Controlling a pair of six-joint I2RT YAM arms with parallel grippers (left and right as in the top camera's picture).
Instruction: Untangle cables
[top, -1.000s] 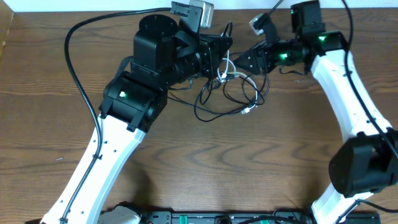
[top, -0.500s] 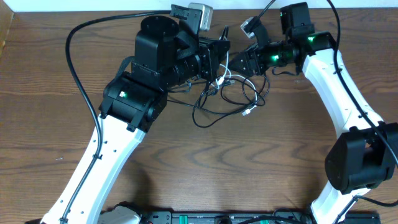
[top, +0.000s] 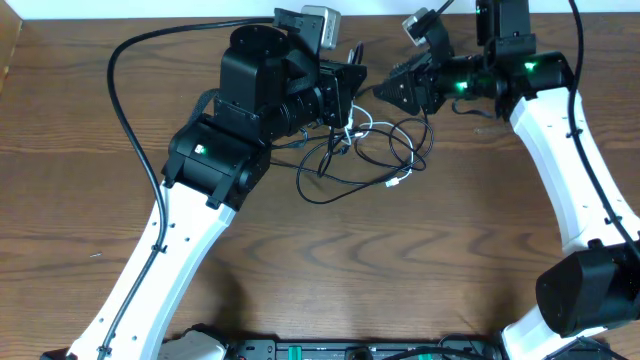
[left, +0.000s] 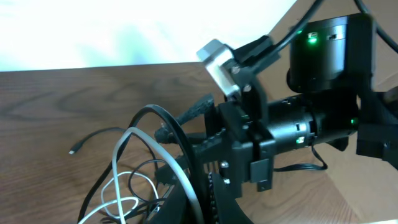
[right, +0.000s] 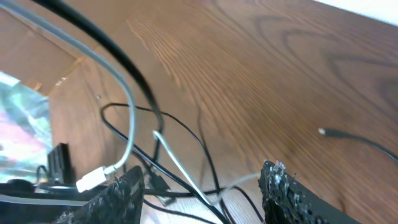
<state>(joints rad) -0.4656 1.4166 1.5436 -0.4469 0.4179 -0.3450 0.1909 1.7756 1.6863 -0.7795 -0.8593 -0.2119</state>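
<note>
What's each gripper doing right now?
Left gripper: closed, apparently gripping the cables.
Right gripper: open, holding nothing.

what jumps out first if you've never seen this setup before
The knot of black and white cables at the far middle of the wooden table draws the eye first. Just above it the two arms nearly meet. The left pincer sits over the knot's left edge, and the right pincer points at it with fingers spread, cables showing between them in the right wrist view.
</note>
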